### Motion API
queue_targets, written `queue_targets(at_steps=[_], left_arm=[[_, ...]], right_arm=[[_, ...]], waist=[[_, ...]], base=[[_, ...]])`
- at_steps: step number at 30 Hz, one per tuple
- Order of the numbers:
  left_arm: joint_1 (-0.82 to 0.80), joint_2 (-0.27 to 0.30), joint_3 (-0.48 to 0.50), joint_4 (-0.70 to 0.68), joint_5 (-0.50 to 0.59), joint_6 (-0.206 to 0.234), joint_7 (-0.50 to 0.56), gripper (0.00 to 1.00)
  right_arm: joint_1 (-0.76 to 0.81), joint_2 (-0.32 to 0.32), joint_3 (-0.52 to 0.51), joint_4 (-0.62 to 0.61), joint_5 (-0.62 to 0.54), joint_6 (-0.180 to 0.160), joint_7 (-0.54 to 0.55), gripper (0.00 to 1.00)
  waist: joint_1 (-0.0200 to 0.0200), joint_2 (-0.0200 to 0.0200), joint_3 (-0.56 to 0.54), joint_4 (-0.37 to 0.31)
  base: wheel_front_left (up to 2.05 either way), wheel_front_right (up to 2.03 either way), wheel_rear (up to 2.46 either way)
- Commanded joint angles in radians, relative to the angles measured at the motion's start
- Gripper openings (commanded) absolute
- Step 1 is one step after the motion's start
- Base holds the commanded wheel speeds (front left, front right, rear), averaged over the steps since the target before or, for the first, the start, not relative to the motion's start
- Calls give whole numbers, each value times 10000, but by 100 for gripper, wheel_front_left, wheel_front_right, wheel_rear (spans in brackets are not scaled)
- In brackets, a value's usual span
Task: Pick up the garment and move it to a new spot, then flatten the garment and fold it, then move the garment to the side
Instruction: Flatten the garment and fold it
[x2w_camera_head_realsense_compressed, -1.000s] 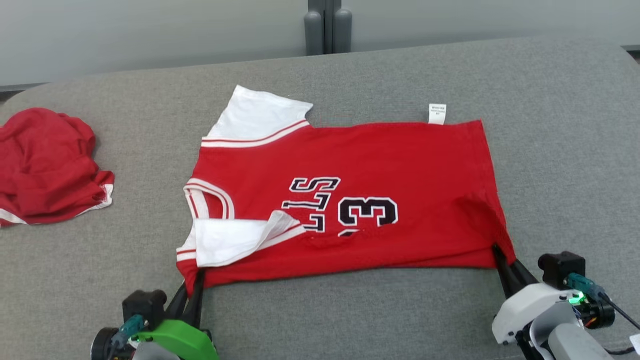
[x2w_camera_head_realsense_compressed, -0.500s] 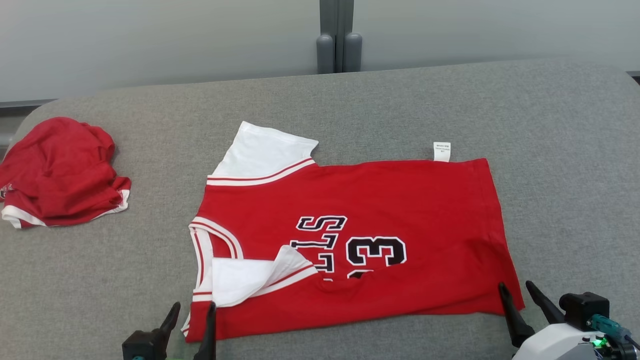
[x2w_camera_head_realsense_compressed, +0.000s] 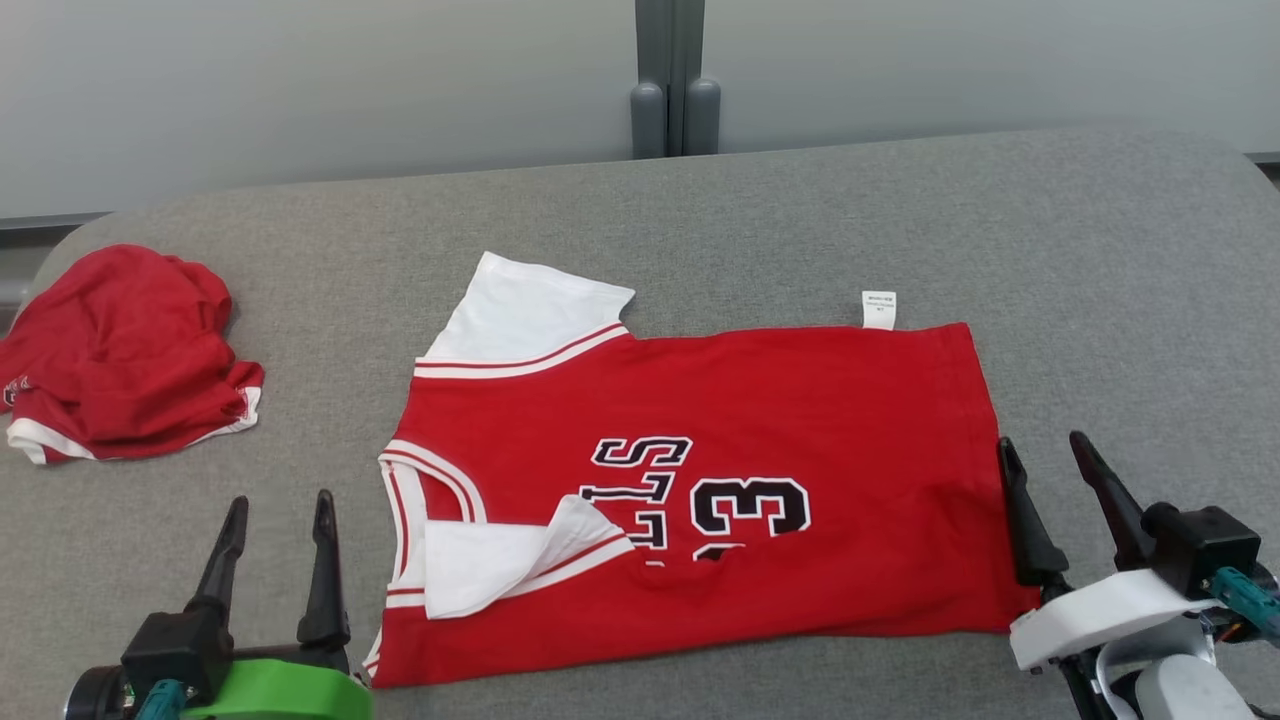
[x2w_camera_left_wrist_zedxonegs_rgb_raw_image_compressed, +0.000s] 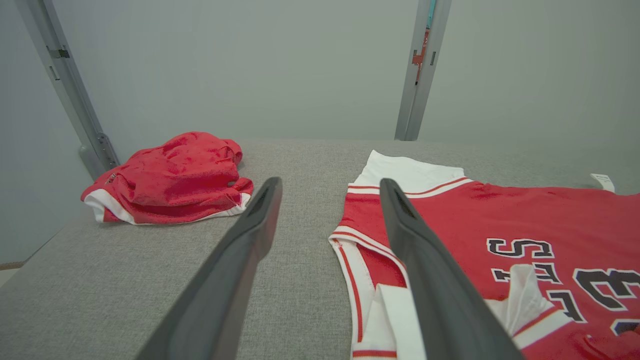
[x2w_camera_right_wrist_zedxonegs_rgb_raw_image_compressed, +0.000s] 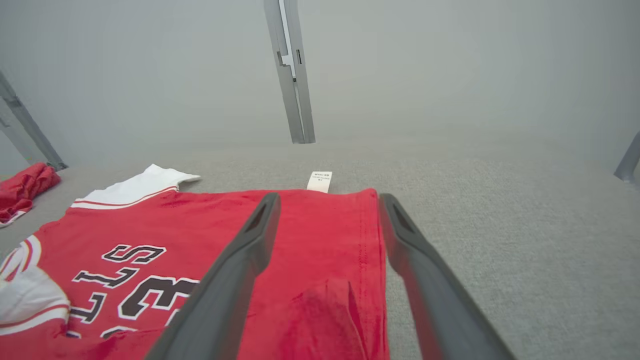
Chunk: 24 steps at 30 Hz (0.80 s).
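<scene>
The garment (x2w_camera_head_realsense_compressed: 760, 400) is a red jersey with white sleeves and black lettering, lying spread on the grey padded table (x2w_camera_head_realsense_compressed: 1120, 260). Its near sleeve is folded back over the chest. My left gripper (x2w_camera_head_realsense_compressed: 280, 502) stands open just left of the collar end, apart from the cloth. In the left wrist view the left gripper (x2w_camera_left_wrist_zedxonegs_rgb_raw_image_compressed: 331, 181) has bare table between its fingers, with the garment (x2w_camera_left_wrist_zedxonegs_rgb_raw_image_compressed: 525, 215) to the right. My right gripper (x2w_camera_head_realsense_compressed: 1042, 442) is open at the hem end. In the right wrist view the right gripper (x2w_camera_right_wrist_zedxonegs_rgb_raw_image_compressed: 330, 196) straddles the hem of the garment (x2w_camera_right_wrist_zedxonegs_rgb_raw_image_compressed: 200, 220) from above.
A second red garment (x2w_camera_head_realsense_compressed: 120, 350) lies crumpled at the table's far left, also seen in the left wrist view (x2w_camera_left_wrist_zedxonegs_rgb_raw_image_compressed: 170, 175). A white label (x2w_camera_head_realsense_compressed: 878, 308) sticks out of the jersey's far edge. A grey post (x2w_camera_head_realsense_compressed: 667, 100) stands behind the table.
Both grippers have opened and let go of the garment's near edge, which now lies flat. The left gripper has moved off to the left; the right one has risen at the hem end. The camera also shifted.
</scene>
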Motion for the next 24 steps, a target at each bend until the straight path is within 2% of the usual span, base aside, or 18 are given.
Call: queue_targets(at_steps=[1,4,9,24], left_arm=[[175,-32,161,-105,169,45,2,100],[167,-52,443,-215,383,46,1,100],[246,-33,733,-319,866,70,1,100],[220,-66,956,-84,889,-59,1,100]], right_arm=[[-51,140,-91,-363,-203,-13,-35,100],[170,416,-196,-1005,-528,-12,-33,100],[453,686,-337,-1413,-905,-13,-35,100],[788,916,-455,-1290,-1084,-13,-38,100]], waist=[[-1,-1,-30,34],[-1,-1,-79,113],[-1,-1,-149,247],[-1,-1,-76,279]], base=[[0,0,0],[0,0,0],[0,0,0],[0,0,0]])
